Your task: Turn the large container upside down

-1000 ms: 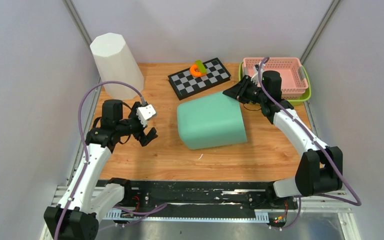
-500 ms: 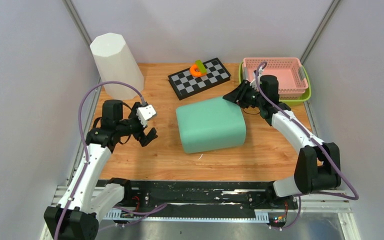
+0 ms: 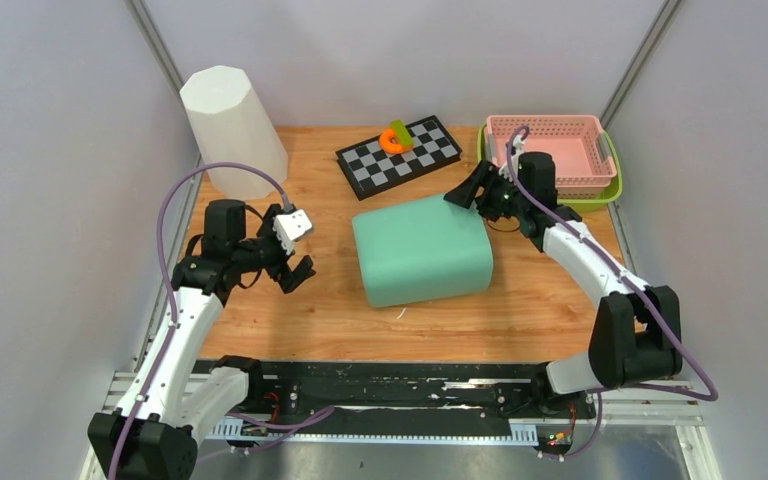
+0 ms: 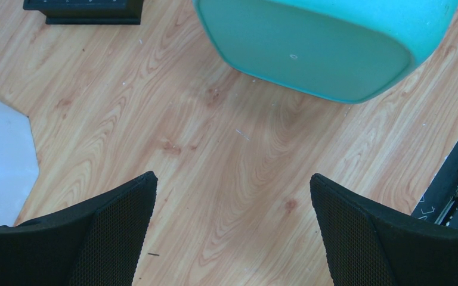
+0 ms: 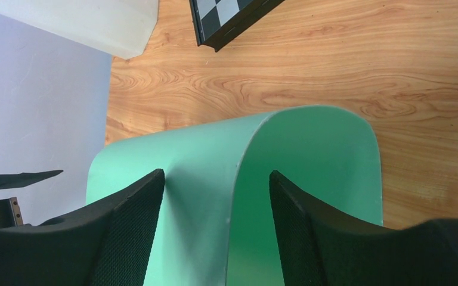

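The large container (image 3: 420,250) is a mint-green tub lying on its side in the middle of the table. Its flat base (image 4: 322,47) faces my left gripper and its mouth faces the right arm. My right gripper (image 3: 470,192) is at the tub's far right rim. There the jaws stand open astride the tub's wall (image 5: 238,155), with a gap on each side of it. My left gripper (image 3: 298,270) hovers wide open over bare wood to the left of the tub, holding nothing (image 4: 232,185).
A tall white bin (image 3: 232,130) stands at the back left. A chessboard (image 3: 400,155) with an orange and green piece (image 3: 394,138) lies at the back centre. A pink basket (image 3: 555,150) sits in a green tray (image 3: 600,195) at the back right.
My right gripper has opened and let go of the tub's rim. The tub has settled lower onto its side and shifted slightly left. The left arm has not moved.
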You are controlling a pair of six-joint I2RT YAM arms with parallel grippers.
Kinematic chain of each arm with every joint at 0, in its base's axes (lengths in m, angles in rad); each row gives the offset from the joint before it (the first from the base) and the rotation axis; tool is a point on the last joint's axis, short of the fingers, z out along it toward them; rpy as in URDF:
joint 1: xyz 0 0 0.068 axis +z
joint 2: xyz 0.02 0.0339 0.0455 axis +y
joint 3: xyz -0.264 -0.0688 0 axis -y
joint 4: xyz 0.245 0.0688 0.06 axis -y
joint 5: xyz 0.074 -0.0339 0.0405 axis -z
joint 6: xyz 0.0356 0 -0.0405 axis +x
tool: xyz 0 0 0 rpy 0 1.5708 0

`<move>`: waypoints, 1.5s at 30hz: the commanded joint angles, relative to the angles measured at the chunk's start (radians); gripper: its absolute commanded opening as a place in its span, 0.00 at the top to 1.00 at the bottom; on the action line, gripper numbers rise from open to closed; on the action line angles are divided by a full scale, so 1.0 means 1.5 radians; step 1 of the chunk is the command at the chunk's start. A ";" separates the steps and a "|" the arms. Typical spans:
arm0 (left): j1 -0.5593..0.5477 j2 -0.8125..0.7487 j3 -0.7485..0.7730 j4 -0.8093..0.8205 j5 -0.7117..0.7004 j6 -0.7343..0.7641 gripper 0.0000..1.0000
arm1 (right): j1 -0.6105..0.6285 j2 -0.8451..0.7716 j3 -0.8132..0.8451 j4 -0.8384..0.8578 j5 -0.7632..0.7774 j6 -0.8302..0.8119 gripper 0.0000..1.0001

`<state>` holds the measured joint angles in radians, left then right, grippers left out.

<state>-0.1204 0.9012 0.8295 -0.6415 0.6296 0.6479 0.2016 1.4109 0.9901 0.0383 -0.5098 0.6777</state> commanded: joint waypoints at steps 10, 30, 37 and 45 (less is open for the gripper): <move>-0.003 -0.006 -0.008 0.000 0.021 0.007 0.00 | -0.020 -0.055 0.109 -0.171 -0.003 -0.168 0.20; -0.006 0.145 0.044 0.051 0.134 -0.076 0.00 | -0.025 -0.152 0.148 -0.356 -0.069 -0.415 0.18; -0.009 0.173 0.063 0.091 0.121 -0.120 0.00 | -0.025 -0.168 0.138 -0.389 -0.096 -0.441 0.18; -0.029 0.165 0.032 0.218 0.004 -0.203 0.00 | -0.025 -0.148 0.157 -0.463 -0.143 -0.484 0.18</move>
<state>-0.1448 1.1538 0.8955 -0.4343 0.7250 0.4171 0.1791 1.1835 1.2049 -0.5621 -0.6537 0.0162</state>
